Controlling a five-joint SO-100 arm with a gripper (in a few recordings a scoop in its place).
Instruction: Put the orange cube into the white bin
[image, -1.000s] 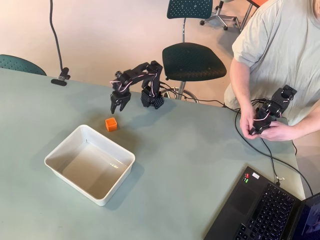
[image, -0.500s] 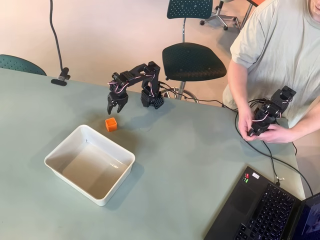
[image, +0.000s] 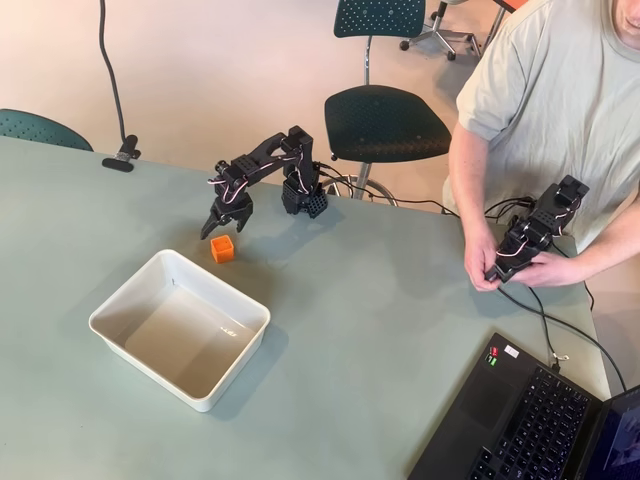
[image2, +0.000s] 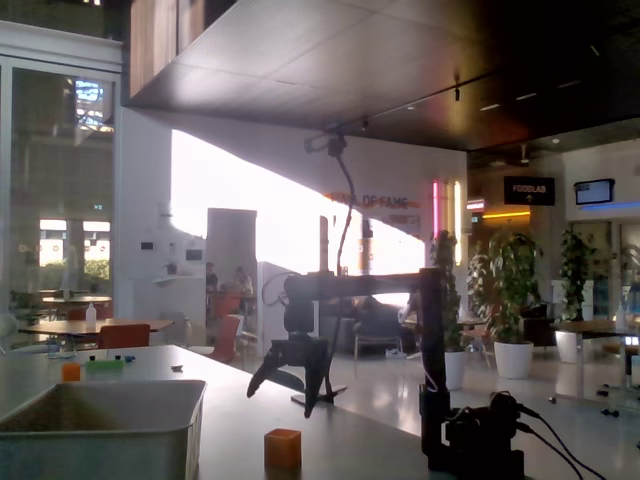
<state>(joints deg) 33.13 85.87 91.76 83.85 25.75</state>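
Note:
The orange cube (image: 222, 249) rests on the grey-green table just past the far corner of the white bin (image: 110, 305). In the fixed view the cube (image2: 283, 449) stands on the tabletop, right of the bin (image2: 100, 430). My black gripper (image: 219, 227) hangs open directly above and slightly behind the cube, fingers pointing down and spread. In the fixed view the gripper (image2: 287, 384) is clearly above the cube, with an air gap under its tips and nothing between them. The bin holds nothing.
A person sits at the table's right side in the overhead view. A laptop (image: 530, 420) lies at the near right corner with a cable (image: 530, 300) running to it. A black chair (image: 385, 122) stands behind the arm's base (image: 303, 200).
The gripper has moved left and down toward the cube and its fingers have spread wider. Cube and bin have not moved.

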